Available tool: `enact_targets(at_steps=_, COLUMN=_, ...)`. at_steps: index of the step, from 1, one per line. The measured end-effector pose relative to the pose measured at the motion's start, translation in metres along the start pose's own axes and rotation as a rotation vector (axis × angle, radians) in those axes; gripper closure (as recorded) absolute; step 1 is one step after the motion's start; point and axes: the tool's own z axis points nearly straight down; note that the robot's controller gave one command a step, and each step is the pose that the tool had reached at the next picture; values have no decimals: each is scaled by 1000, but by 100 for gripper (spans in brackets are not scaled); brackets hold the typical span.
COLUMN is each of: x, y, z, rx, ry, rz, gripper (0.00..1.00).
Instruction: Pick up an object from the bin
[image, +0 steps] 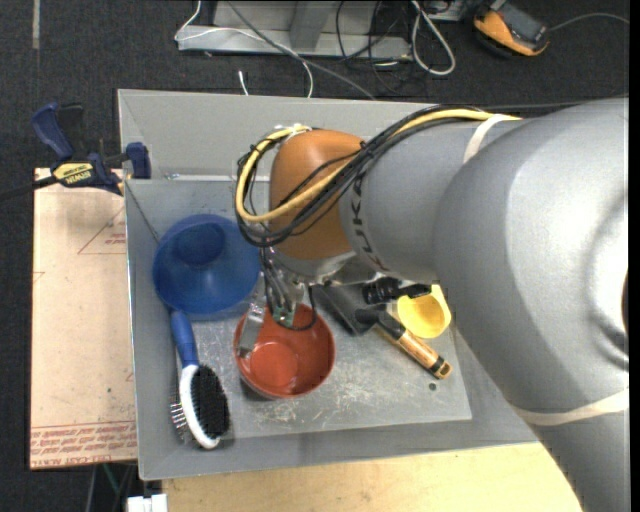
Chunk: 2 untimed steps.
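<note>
My gripper (278, 300) hangs under the arm's orange cover, down at the far left rim of a red bowl (290, 362) that sits in the middle of the bin. A small green piece shows just below the gripper, inside the bowl. A blue funnel-shaped cup (205, 265) lies close to the gripper's left. A black block-like thing (350, 306) lies just to its right, partly under the arm.
A brush (203, 400) with a blue handle and black bristles lies along the bin's left front. A yellow cup and a tool with a brown handle (418, 352) lie at the right. The arm covers the bin's back right.
</note>
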Motion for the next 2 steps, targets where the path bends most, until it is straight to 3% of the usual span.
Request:
enact_targets(at_steps=1, x=-43, y=-88, z=40, rx=4, ry=-19, rz=-154, gripper=0)
enact_targets(at_steps=2, x=-15, y=34, z=35, rx=-2, ry=-10, rz=-257, gripper=100)
